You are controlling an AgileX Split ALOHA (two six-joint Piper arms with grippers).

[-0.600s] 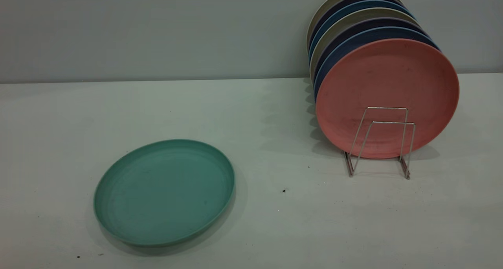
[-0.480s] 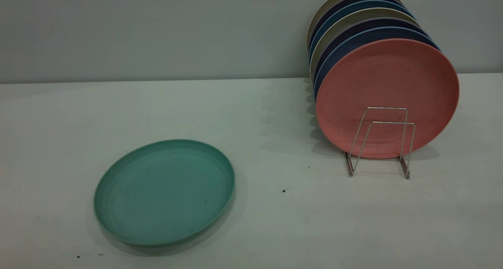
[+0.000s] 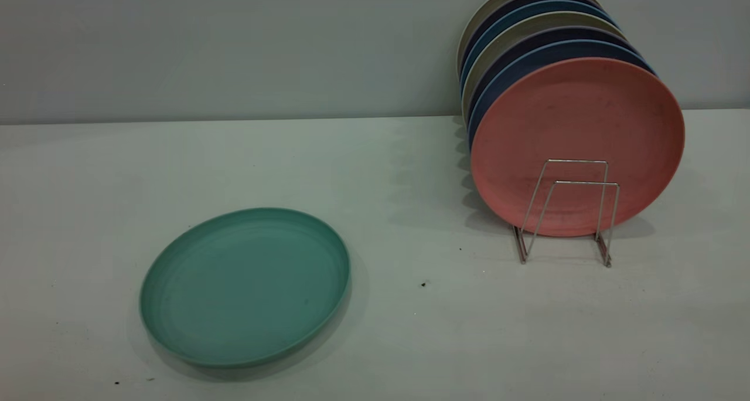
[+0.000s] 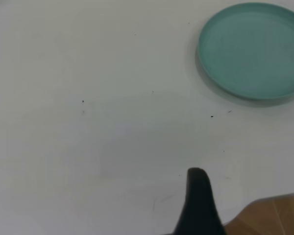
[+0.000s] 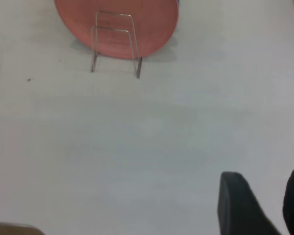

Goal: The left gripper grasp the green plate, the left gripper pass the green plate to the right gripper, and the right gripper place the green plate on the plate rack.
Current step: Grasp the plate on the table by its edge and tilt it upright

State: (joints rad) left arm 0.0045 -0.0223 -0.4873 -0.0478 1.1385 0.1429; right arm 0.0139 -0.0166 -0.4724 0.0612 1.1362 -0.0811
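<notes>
Green plate (image 3: 245, 286) lies flat on table (image 3: 410, 330). Ext view gives you no arms; wrist cams do: right gripper (image 5: 261, 205) fingers apart, left gripper (image 4: 198, 205) state unclear.

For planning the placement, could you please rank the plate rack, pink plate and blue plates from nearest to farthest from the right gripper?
From the right gripper:
1. Plate rack, empty front loops, nearest.
2. Pink plate, upright behind those loops.
3. Blue plates, stacked behind the pink one.
</notes>
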